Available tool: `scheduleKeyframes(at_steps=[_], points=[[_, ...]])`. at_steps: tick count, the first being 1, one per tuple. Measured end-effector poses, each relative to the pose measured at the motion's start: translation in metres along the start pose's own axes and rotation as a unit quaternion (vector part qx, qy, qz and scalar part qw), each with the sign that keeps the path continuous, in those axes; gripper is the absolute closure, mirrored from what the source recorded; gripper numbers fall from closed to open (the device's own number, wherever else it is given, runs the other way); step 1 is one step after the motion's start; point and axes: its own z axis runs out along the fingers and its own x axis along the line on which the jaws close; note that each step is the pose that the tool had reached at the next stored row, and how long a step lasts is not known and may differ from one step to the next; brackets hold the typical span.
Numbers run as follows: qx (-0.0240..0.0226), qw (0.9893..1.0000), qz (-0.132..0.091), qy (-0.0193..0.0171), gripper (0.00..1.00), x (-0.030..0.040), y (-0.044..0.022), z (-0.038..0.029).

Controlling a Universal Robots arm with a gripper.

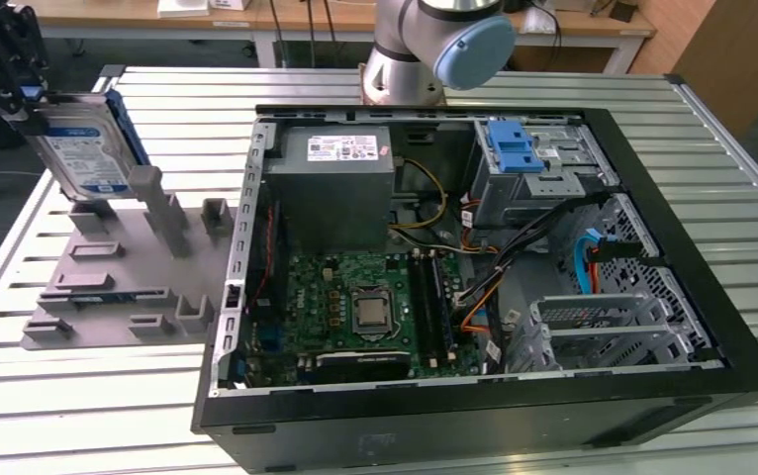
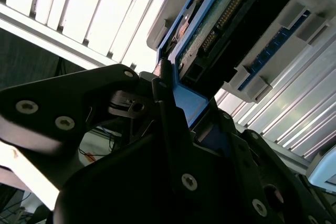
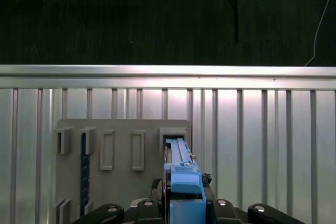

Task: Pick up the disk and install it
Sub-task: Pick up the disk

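In the exterior view my gripper (image 1: pixel 34 104) hangs at the far left, shut on the upper end of the disk (image 1: pixel 86 153). The disk is a silver drive with a blue-and-white label and a blue carrier frame, held on edge and slightly tilted. Its lower edge is at the tall posts of the grey fixture plate (image 1: pixel 129 287); whether they touch I cannot tell. The first wrist view looks down the disk's blue edge (image 3: pixel 181 179) towards an open slot (image 3: pixel 173 136) in the plate. The second wrist view has the drive's circuit-board side (image 2: pixel 220 19) rising out of the black fingers (image 2: pixel 173 129).
An open computer case (image 1: pixel 696 327) lies to the exterior view's right of the fixture, with a grey power supply (image 1: pixel 332 188), a motherboard (image 1: pixel 366 307) and a drive cage carrying a blue clip (image 1: pixel 514 148). The arm's base (image 1: pixel 419 49) stands behind it. All rests on a slatted metal table (image 1: pixel 735 148).
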Motion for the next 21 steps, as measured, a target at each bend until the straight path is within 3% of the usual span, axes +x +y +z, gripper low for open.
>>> scheduleKeyframes(at_steps=[10, 21], points=[[0.0001, 1.0, 0.0, 0.0, 0.64, -0.0003, 0.0002, -0.0104], [0.0001, 1.0, 0.0, 0.0, 0.64, -0.0004, 0.0002, -0.0139]])
